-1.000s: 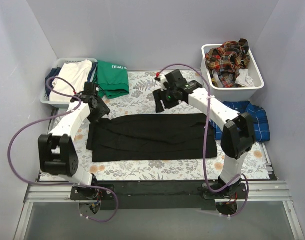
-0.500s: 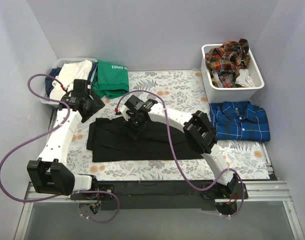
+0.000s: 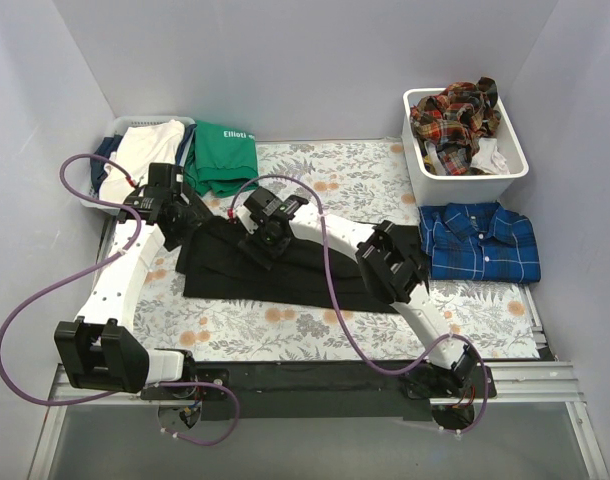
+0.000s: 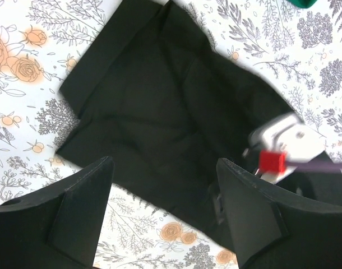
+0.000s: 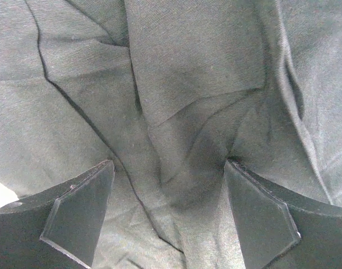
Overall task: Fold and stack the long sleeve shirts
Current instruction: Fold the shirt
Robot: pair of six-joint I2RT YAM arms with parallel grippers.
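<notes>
A large black long sleeve shirt [image 3: 305, 270] lies folded into a long band across the middle of the table. My left gripper [image 3: 182, 218] hovers open above its left end; the left wrist view shows the black shirt [image 4: 154, 106] below, nothing between the fingers [image 4: 81, 196]. My right gripper [image 3: 266, 240] is down on the shirt's left-centre, open, and black cloth [image 5: 176, 84] fills the right wrist view with wrinkles between the spread fingers [image 5: 81, 213]. A blue plaid shirt [image 3: 480, 240] lies flat at the right. Red-orange plaid shirts [image 3: 453, 112] are heaped in the bin.
A white bin [image 3: 515, 160] stands at the back right. At the back left, a grey basket [image 3: 95, 185] holds white cloth, with a folded green top [image 3: 225, 158] beside it. The right gripper's white body [image 4: 283, 143] shows in the left wrist view. The right arm spans the table.
The right arm swung from the back centre leftward and down onto the black shirt. The left gripper rose over the shirt's left end. Both grippers opened wider. The shirt now lies skewed.
</notes>
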